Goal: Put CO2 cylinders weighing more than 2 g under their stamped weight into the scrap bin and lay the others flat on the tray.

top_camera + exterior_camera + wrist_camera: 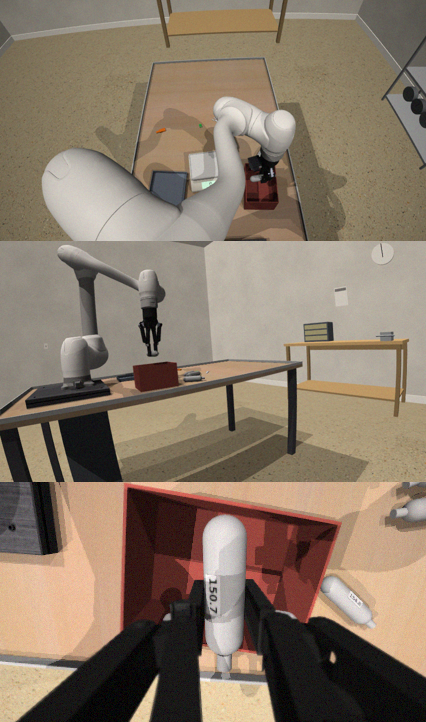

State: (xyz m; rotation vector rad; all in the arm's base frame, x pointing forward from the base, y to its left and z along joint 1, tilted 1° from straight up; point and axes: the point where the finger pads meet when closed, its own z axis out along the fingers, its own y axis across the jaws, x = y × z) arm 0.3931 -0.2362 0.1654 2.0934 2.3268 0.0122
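My gripper (264,177) (152,352) (223,595) is shut on a grey CO2 cylinder (254,178) (154,353) (224,542) stamped 150.7. It holds the cylinder level, well above the open red scrap bin (260,206) (155,376) (145,557). The bin looks empty in the wrist view. Another cylinder (347,601) lies on the table just right of the bin, and two more (412,509) lie farther off. Two cylinders (192,378) (192,372) show beyond the bin in the exterior view. The scale (203,165) has a bare platform. The dark tray (168,186) (124,377) lies left of it.
The arm's dark base plate (67,391) (20,517) sits on the table near the bin. A small orange object (161,130) and a small green object (200,125) lie mid-table. The table's edge runs close beside the bin. A wooden shelf (346,344) stands apart.
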